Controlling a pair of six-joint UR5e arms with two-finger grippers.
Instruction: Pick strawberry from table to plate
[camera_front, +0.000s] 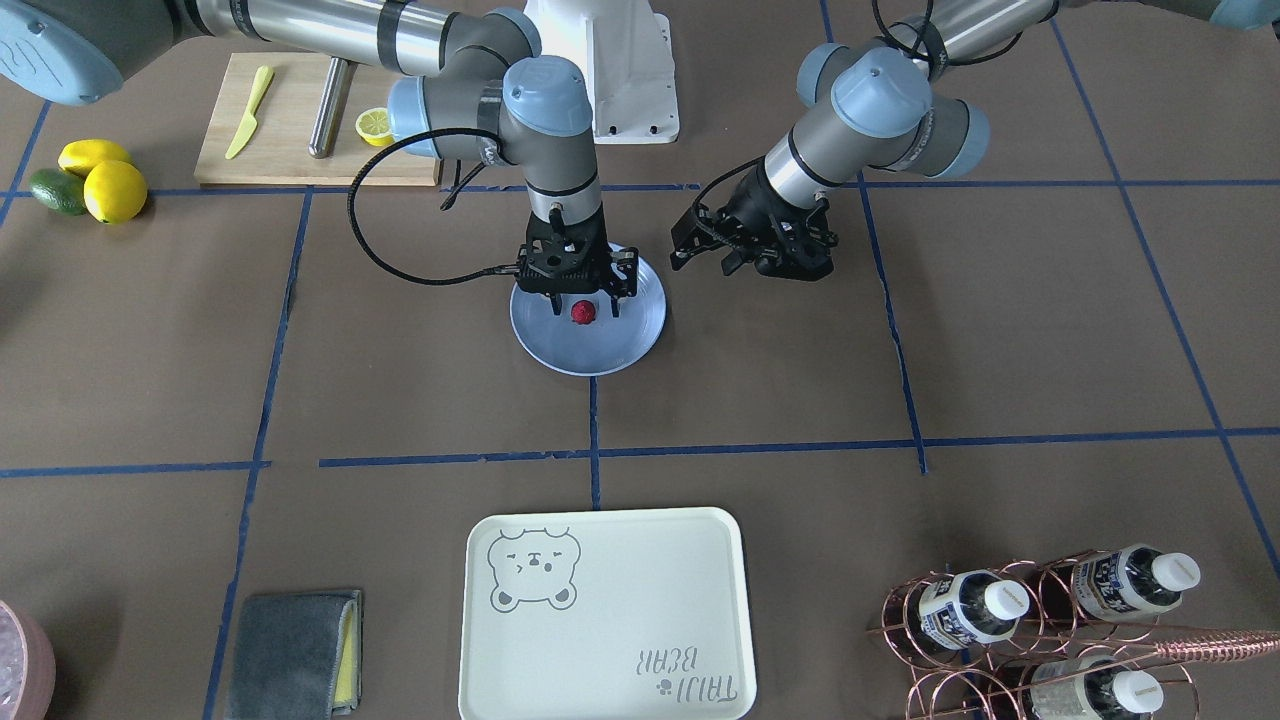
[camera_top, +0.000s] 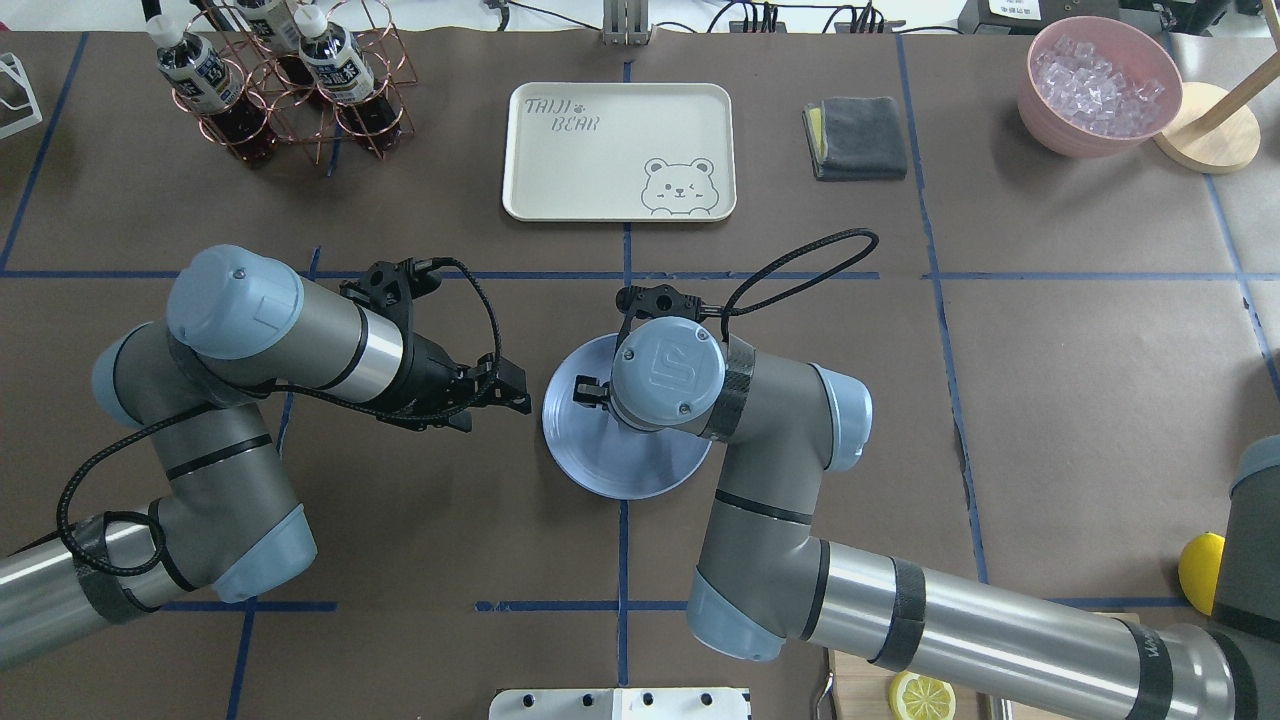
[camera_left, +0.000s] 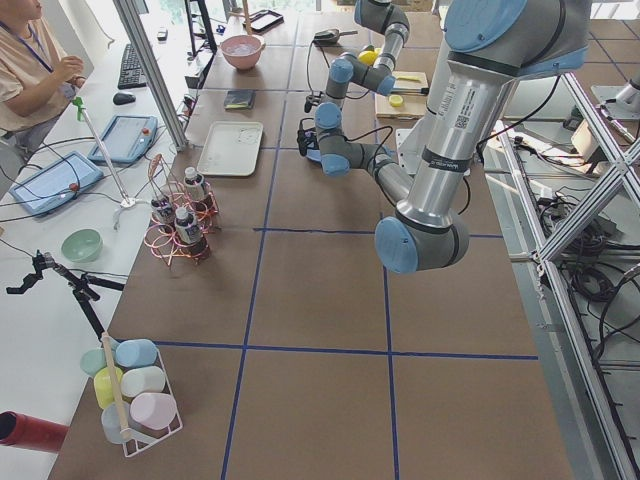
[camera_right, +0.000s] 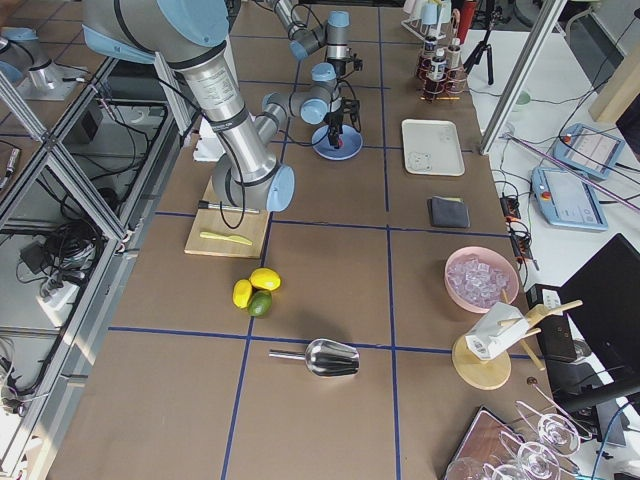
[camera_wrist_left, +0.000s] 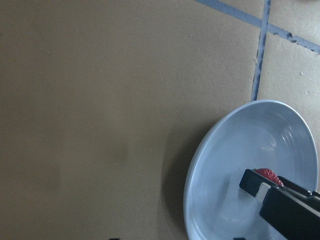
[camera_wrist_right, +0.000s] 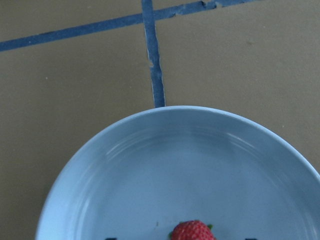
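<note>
The strawberry (camera_front: 582, 313), small and dark red, lies on the light-blue plate (camera_front: 600, 352) near the table's (camera_front: 400, 360) middle. My right gripper (camera_front: 583, 304) points straight down over the plate, open, one finger on each side of the berry without touching it. In the right wrist view the strawberry (camera_wrist_right: 192, 231) sits at the bottom edge on the plate (camera_wrist_right: 165, 165). In the overhead view the right wrist hides the berry. My left gripper (camera_front: 700, 258) hovers beside the plate (camera_top: 620, 470), open and holding nothing. Its camera shows the strawberry (camera_wrist_left: 267, 175) behind a black finger (camera_wrist_left: 280, 200) of the right gripper.
A wooden cutting board (camera_front: 290, 120) with a yellow knife, a metal rod and a lemon slice lies near the robot base. Lemons and a lime (camera_front: 90, 180) sit beside it. A cream bear tray (camera_front: 600, 610), a bottle rack (camera_front: 1050, 620) and a grey cloth (camera_front: 295, 650) line the far side.
</note>
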